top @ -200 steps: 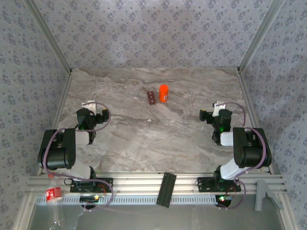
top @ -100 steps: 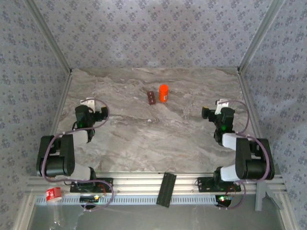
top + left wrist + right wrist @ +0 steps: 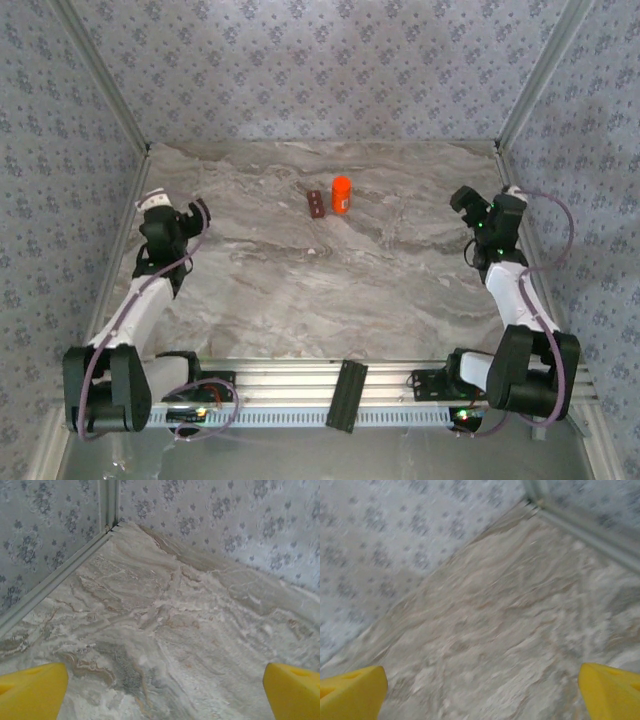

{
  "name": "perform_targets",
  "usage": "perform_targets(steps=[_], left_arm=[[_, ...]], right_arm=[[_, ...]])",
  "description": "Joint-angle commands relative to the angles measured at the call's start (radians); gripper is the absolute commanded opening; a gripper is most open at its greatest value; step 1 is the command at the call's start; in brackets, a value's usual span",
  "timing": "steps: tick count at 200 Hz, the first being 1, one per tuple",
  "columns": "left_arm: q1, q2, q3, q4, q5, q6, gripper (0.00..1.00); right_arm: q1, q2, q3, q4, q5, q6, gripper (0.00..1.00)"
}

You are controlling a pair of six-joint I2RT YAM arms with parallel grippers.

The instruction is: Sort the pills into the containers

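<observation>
Yellow fingers (image 3: 30,692) of left gripper (image 3: 165,677) and right gripper (image 3: 482,677) spread wide — containers (image 3: 316,204) far from both.

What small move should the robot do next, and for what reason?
Probably turn the left pincer inward, toward the containers beside the orange bottle. It and the right pincer are open and empty, facing the far corners of the table, away from the containers.

Table (image 3: 330,290) — grey-tan marble veining. Walls (image 3: 320,70) — pale blue, floral print. Bottle (image 3: 341,195) orange; containers (image 3: 316,204) reddish-brown; fingertips (image 3: 30,690) yellow.
</observation>
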Motion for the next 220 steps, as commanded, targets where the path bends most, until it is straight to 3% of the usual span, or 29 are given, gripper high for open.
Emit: perform_targets(steps=[1,22,50,73,101,147,220], left_arm=[[-0.008,-0.037,0.056,-0.176,0.015,-0.192,1.00],[-0.016,-0.030,0.085,-0.237,0.076,-0.238,1.00],[-0.028,-0.027,0.091,-0.235,0.179,-0.261,1.00],[-0.038,-0.022,0.090,-0.218,0.193,-0.287,1.00],[-0.042,-0.005,0.094,-0.222,0.185,-0.320,1.00],[-0.047,0.063,0.114,-0.208,0.193,-0.346,1.00],[-0.049,0.089,0.126,-0.195,0.212,-0.359,1.00]], right_arm=[[0.094,-0.022,0.102,-0.126,-0.137,-0.045,0.99],[0.235,0.003,0.190,-0.220,-0.146,-0.088,0.95],[0.492,0.110,0.363,-0.393,-0.022,-0.168,0.94],[0.658,0.256,0.541,-0.499,0.015,-0.197,0.92],[0.786,0.472,0.764,-0.609,0.042,-0.212,0.89],[0.858,0.789,1.062,-0.700,0.069,-0.190,0.88],[0.832,1.153,1.456,-0.871,0.122,-0.188,0.86]])
